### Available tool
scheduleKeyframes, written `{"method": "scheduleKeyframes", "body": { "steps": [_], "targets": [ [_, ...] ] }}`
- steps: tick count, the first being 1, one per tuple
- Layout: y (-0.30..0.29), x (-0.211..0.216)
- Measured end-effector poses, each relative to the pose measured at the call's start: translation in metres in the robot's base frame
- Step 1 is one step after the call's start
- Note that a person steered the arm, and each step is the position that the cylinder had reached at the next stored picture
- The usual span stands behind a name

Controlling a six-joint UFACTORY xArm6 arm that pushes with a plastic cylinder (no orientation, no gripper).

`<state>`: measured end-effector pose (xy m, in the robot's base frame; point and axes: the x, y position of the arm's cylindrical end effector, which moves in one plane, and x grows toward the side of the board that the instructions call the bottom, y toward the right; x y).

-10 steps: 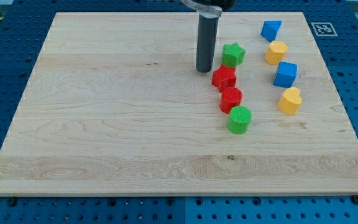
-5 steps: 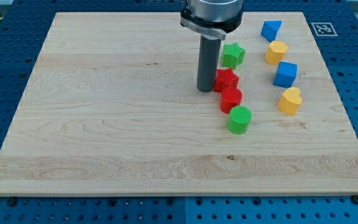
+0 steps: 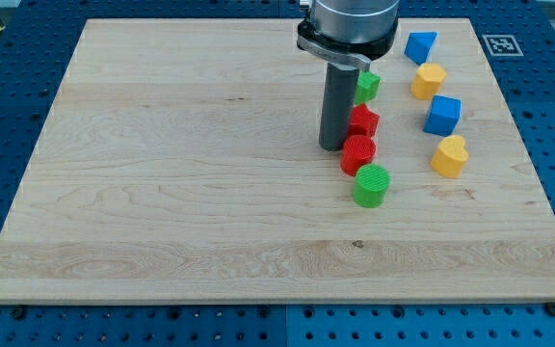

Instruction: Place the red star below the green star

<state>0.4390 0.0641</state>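
Note:
The red star (image 3: 363, 121) lies on the wooden board (image 3: 162, 173), just below the green star (image 3: 367, 86), which the rod partly hides. My tip (image 3: 332, 146) rests on the board against the red star's left side, just up-left of the red cylinder (image 3: 358, 154). The red star, red cylinder and green cylinder (image 3: 371, 185) form a close column running down the view.
At the view's right stand a blue block (image 3: 419, 46), a yellow block (image 3: 429, 81), a blue cube (image 3: 442, 115) and a yellow heart-like block (image 3: 449, 156). The arm's grey flange (image 3: 347, 24) hangs over the board's top edge.
My tip has moved down and to the right, from left of the green star to the red star's left side. The red star has shifted slightly right.

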Motion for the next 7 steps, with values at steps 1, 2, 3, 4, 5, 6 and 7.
{"method": "scheduleKeyframes", "body": {
  "steps": [1,2,3,4,5,6,7],
  "targets": [
    [0.005,0.0],
    [0.01,0.0],
    [0.012,0.0],
    [0.012,0.0],
    [-0.012,0.023],
    [-0.021,0.053],
    [-0.009,0.056]
  ]
}}
